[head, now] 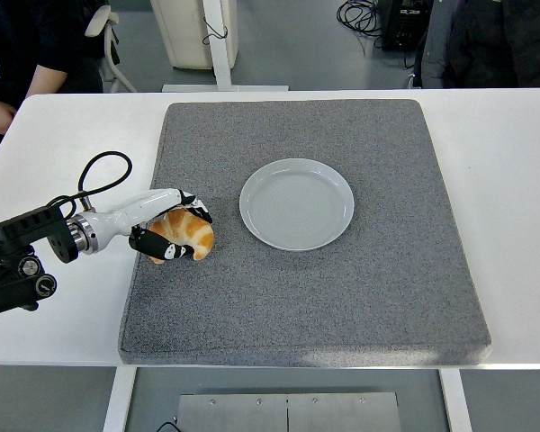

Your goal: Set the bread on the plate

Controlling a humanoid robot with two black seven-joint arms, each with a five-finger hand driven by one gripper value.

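Note:
The bread is a golden croissant (188, 236) lying on the grey mat (342, 288), left of the white plate (296, 203). My left hand (174, 227) comes in from the left edge and its fingers are curled around the croissant, thumb below and fingers over the top. The croissant still rests on the mat. The plate is empty, a short way to the right of the hand. The right arm is out of view.
The mat covers the middle of the white table (513, 180). A black cable (94, 171) loops above my left forearm. A person stands at the top left (18, 54) and there is a dark jacket at the top right (495, 40).

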